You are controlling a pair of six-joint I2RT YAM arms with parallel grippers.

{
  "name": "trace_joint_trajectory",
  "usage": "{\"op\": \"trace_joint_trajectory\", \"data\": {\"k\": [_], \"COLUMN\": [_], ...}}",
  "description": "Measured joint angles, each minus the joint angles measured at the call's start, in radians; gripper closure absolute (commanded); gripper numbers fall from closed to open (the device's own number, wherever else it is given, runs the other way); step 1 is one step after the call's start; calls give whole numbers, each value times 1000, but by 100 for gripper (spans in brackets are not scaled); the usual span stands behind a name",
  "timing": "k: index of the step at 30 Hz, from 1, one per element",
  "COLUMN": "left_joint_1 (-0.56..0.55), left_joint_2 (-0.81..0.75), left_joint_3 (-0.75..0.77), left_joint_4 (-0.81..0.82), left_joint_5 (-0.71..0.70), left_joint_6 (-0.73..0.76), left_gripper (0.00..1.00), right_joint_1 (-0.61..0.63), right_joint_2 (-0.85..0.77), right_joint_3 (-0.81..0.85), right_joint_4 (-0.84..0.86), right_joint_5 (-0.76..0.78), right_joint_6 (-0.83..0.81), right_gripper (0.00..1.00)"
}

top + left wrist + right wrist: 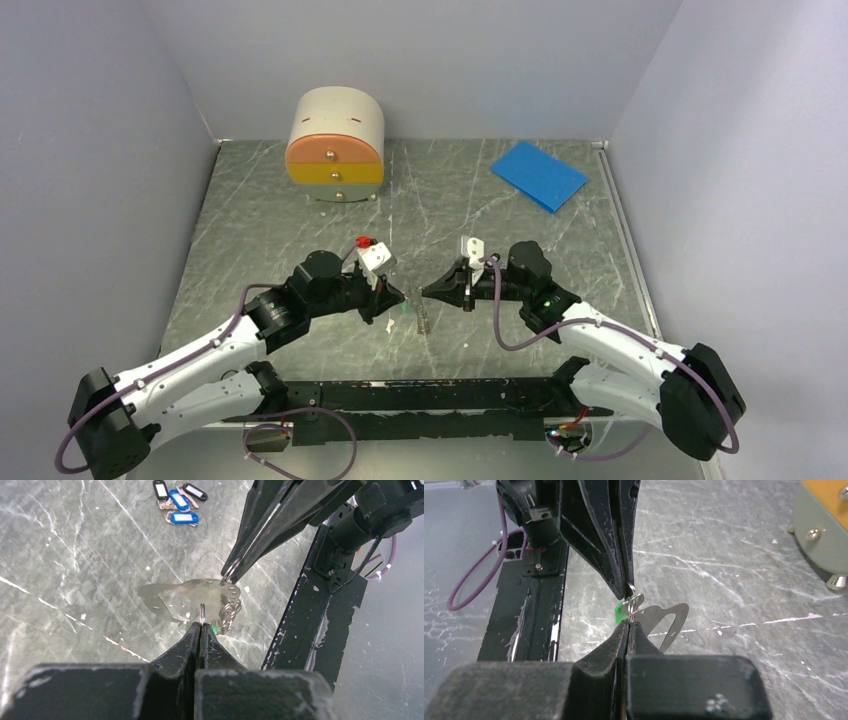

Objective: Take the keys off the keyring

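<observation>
The keys show as a bright green tag [400, 311] with a flat silvery metal piece [190, 597], held well above the table between the two arms. My left gripper [202, 622] is shut on a small ring at the green tag [214, 628]. My right gripper [628, 623] is shut on a ring at the metal piece's edge, next to the green tag [620, 611]. The keyring [229, 615] is a grey coiled chain hanging beside the tag; it also shows in the top view [422, 320]. The two grippers' tips, left [392, 308] and right [427, 292], nearly meet.
Several blue and black tags [177, 502] lie on the table beyond the left gripper. A round drawer unit [335, 145] stands at the back left and a blue pad [538, 175] lies at the back right. The black base rail [310, 625] runs along the front edge of the table.
</observation>
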Motion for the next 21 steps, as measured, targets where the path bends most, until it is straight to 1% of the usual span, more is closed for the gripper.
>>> {"op": "trace_joint_trajectory", "data": {"k": [4, 9, 12, 16, 21], "left_joint_1": [0, 0, 0, 0, 0], "left_joint_2": [8, 36, 46, 72, 154], "left_joint_3": [-6, -11, -24, -37, -50], "left_joint_4": [0, 12, 17, 21, 45], "left_joint_5": [1, 4, -3, -30, -97], "left_joint_6": [-45, -87, -110, -142, -182], "left_gripper": [97, 97, 97, 96, 95], "right_joint_1": [1, 1, 1, 1, 1], "right_joint_2": [-27, -58, -92, -180, -287], "right_joint_3": [-32, -64, -77, -88, -89], "right_joint_4": [80, 141, 138, 100, 21], "right_joint_5": [21, 57, 95, 193, 314], "right_joint_6": [51, 105, 115, 116, 96], "right_gripper": [100, 100, 100, 100, 100]}}
